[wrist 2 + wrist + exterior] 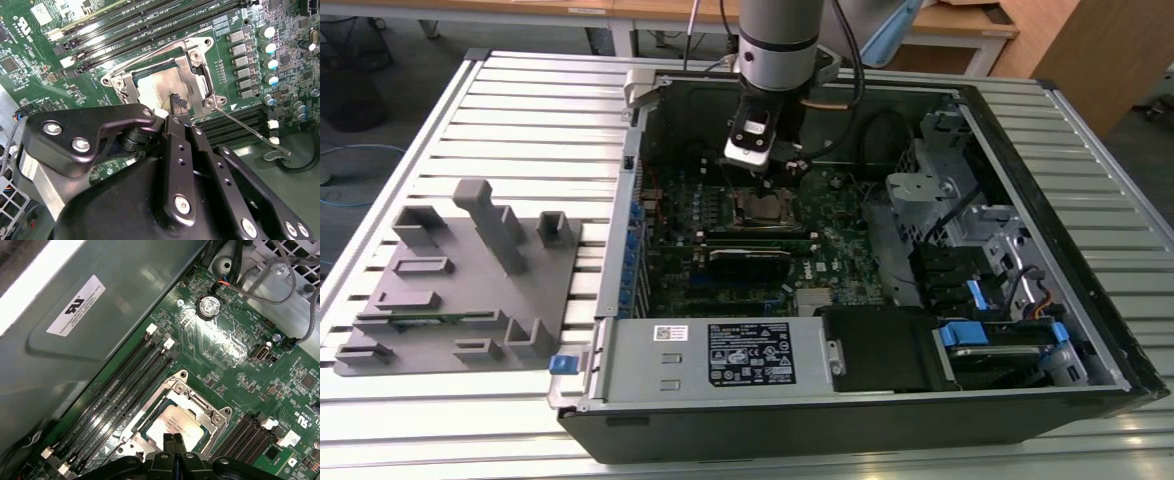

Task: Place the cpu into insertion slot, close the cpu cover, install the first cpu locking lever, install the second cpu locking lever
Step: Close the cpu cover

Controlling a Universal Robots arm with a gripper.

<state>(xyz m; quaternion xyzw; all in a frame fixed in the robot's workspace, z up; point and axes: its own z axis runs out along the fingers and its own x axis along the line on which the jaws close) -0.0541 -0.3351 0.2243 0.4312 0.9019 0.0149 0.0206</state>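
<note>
Your gripper (173, 437) hangs over cpu (172, 423): fingers pressed together, holding nothing, tips possibly touching chip. Cpu sits in insertion slot (199, 80), cpu cover (198, 403) down around it. Locking lever (255, 131) angles out beside slot.

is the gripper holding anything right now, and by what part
Nothing is held. The gripper is shut and empty, with the tips of its jaws over the cpu.

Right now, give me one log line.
end effector: shut, over pale square metal-topped cpu | silvery metal frame cover: down | wire lever: swung out
</note>
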